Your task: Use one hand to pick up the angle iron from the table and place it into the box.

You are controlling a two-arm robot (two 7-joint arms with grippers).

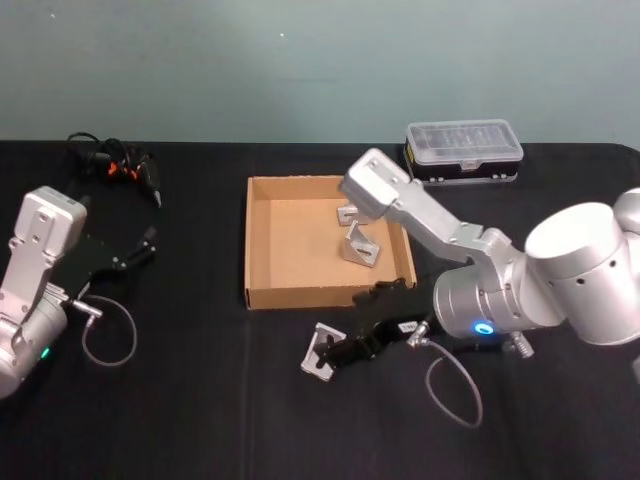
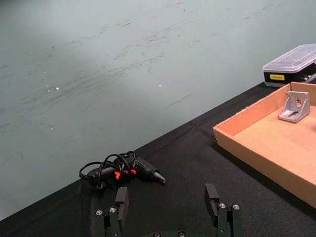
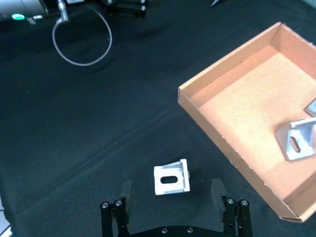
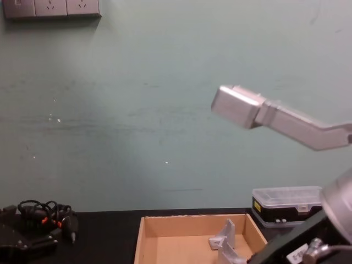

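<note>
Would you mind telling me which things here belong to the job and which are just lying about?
Job: angle iron on the table; open right gripper approaching it; cardboard box; two angle irons inside it.
Lying about: clear-lidded case; corded tool; left gripper, parked open at left.

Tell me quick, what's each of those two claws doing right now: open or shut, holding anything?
Left gripper: open, holding nothing.
Right gripper: open, approaching the angle iron, not yet gripping it.

A silver L-shaped metal angle iron (image 1: 320,352) lies on the black table (image 1: 200,400), just near of the shallow tan cardboard box (image 1: 247,240), which holds two more brackets (image 1: 362,245).
</note>
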